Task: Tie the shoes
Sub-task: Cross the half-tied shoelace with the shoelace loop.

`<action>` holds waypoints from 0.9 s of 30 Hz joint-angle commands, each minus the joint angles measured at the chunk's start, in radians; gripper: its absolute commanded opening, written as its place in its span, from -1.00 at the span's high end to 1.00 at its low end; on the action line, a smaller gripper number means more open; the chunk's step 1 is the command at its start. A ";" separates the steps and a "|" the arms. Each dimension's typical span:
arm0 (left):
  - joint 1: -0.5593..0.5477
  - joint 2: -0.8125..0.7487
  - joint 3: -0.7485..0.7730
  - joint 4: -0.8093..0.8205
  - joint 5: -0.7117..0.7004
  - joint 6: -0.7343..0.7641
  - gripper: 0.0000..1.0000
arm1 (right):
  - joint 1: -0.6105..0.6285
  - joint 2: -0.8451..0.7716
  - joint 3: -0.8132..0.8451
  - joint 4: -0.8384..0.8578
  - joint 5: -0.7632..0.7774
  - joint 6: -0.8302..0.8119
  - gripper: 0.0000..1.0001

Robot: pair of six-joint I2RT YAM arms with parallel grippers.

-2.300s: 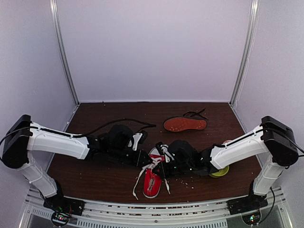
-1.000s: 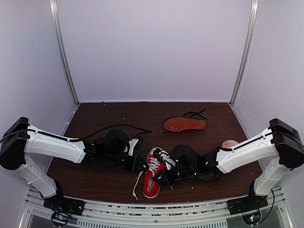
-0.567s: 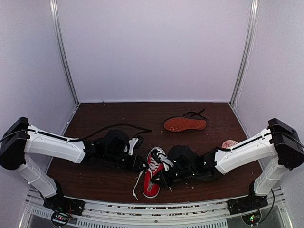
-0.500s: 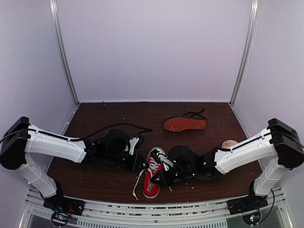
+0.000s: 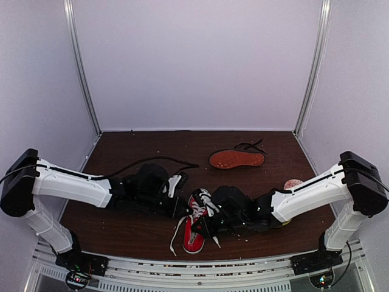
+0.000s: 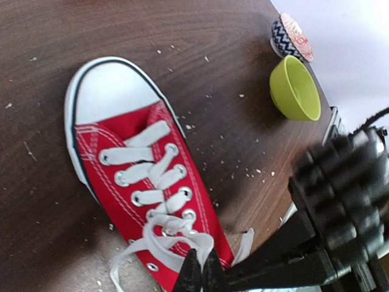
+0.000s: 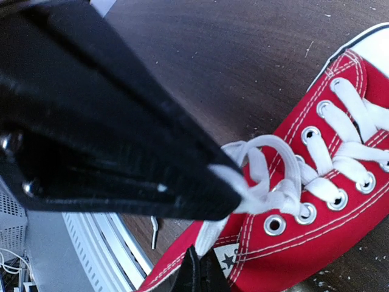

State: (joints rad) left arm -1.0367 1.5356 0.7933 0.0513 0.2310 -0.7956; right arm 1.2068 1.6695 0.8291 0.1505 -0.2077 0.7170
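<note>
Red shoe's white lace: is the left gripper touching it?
Touching. In the right wrist view, the left gripper's black tip is closed right on the white lace, just above the red shoe, with no gap.

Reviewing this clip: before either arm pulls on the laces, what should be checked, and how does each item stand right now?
1. Left end effector shut on the white laces: ok.
2. Right end effector pinching a lace: cannot tell.
3. Red sneaker sole down: ok.
4. Bow tied on the red sneaker: not ok, the ends lie loose.
5. Black shoe upright: not ok, its sole faces up.
</note>
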 commanded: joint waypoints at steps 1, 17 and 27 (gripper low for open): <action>-0.035 -0.001 0.018 0.022 0.027 -0.004 1.00 | 0.000 0.017 0.021 -0.005 0.093 0.063 1.00; -0.128 0.010 -0.116 0.120 -0.010 -0.110 1.00 | -0.050 0.000 -0.077 0.036 0.146 0.147 1.00; -0.128 0.042 -0.067 -0.032 -0.065 -0.069 1.00 | -0.058 -0.027 -0.084 0.070 0.125 0.118 1.00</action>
State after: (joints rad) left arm -1.1595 1.5551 0.6937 0.0788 0.1989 -0.8860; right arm 1.1637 1.6718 0.7601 0.2123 -0.1112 0.8524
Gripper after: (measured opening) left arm 0.019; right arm 0.009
